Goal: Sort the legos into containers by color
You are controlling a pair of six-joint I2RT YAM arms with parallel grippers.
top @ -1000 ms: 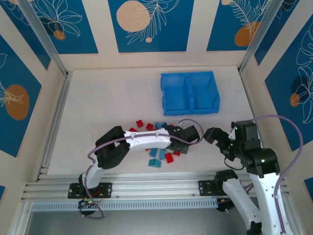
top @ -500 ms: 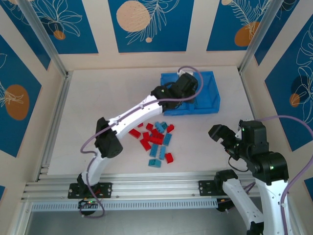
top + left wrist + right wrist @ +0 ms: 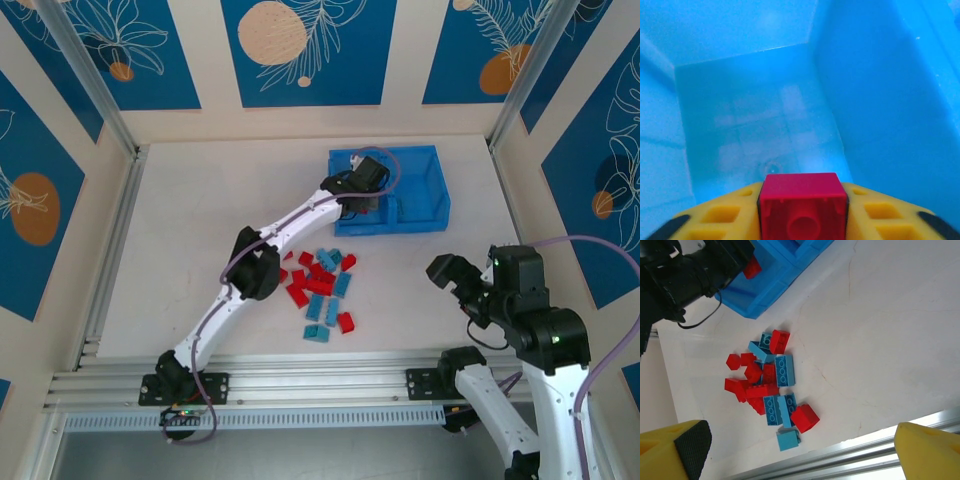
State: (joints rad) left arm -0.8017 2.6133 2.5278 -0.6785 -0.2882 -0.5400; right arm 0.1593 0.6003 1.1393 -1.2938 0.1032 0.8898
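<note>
The left gripper (image 3: 362, 196) hangs inside the left compartment (image 3: 765, 115) of the shallow translucent blue plastic bin (image 3: 425, 158), clenched on a small bright red plastic brick (image 3: 802, 202). Seen from the left wrist, the brick sits squarely between the two yellow fingers (image 3: 720, 215), with what looks like its hollow underside towards the lens, well above the compartment floor.

The other legos lie in a loose heap of red and light blue bricks (image 3: 322, 285) on the white table (image 3: 200, 200), between the arm bases and the bin. The right gripper (image 3: 442, 270) hovers off to the right of that heap, jaws spread wide and holding nothing.

To my eye these bricks are very light, hard and rigid, with smooth glossy sides, so they are more likely to slip or twist than to break. I would pinch one across its two long flat sides, centred, as the red one is held now. In the heap many bricks touch or overlap, so the strays at its edge look easiest to take. The blue ones would suit the right compartment (image 3: 415, 190).
</note>
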